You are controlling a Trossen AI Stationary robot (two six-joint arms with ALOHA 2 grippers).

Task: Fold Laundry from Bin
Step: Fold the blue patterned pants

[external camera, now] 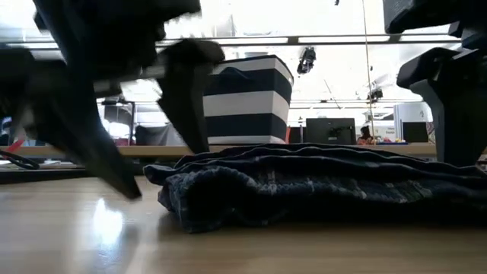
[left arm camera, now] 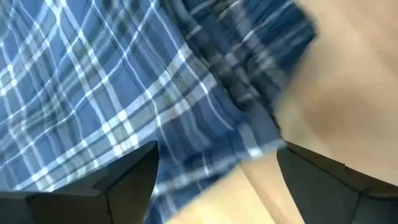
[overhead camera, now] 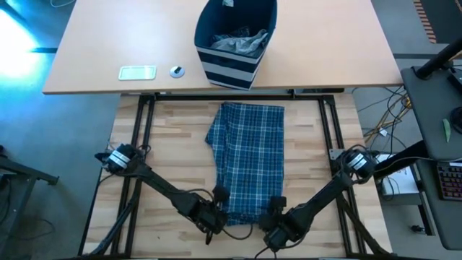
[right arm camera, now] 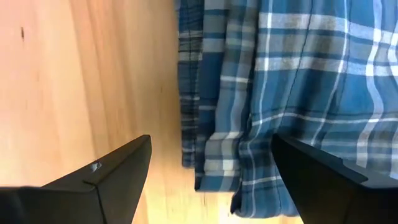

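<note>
Both claws wide open over the near hem.
Left claw [overhead camera: 219, 209] and right claw [overhead camera: 277, 214] flank the plaid trousers [overhead camera: 249, 159] at the bench's near edge; soft, floppy cloth, so pinch the corners.

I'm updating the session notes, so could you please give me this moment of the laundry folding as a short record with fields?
garment on table: blue plaid trousers, folded lengthwise, lying flat on the wooden table
bin: navy striped bin on the far table, grey cloth still inside
left gripper: at the garment's near left corner, fingers open, holding nothing
right gripper: at the near right corner, fingers open, holding nothing
other items: a pale flat item and a small round object beside the bin
</note>
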